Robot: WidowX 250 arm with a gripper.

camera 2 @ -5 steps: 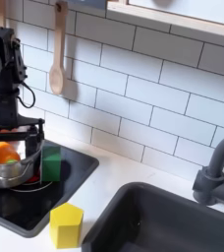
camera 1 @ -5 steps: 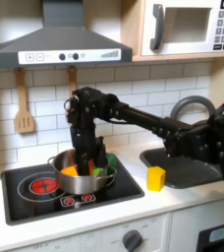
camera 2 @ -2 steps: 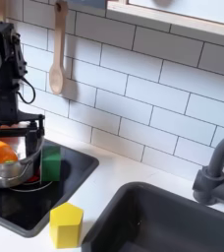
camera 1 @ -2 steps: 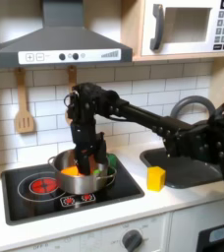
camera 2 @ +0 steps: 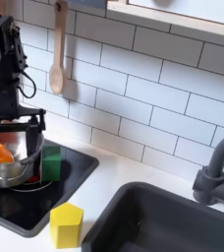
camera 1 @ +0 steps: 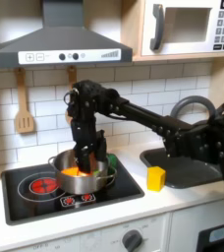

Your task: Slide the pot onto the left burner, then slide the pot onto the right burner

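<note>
First exterior view alone shows left burner [camera 1: 42, 184] beside pot [camera 1: 82, 173].

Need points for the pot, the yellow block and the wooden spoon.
pot [camera 1: 96, 179], first exterior view, front steel wall.
yellow block [camera 2: 66, 225], second exterior view, front face.
wooden spoon [camera 2: 56, 79], second exterior view, bowl of the spoon against the tiles.

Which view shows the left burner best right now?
The first exterior view: the left burner lies open, its red rings plain beside the pot. In the second exterior view the cooktop's near part sits at the frame's left edge, in front of the pot.
</note>
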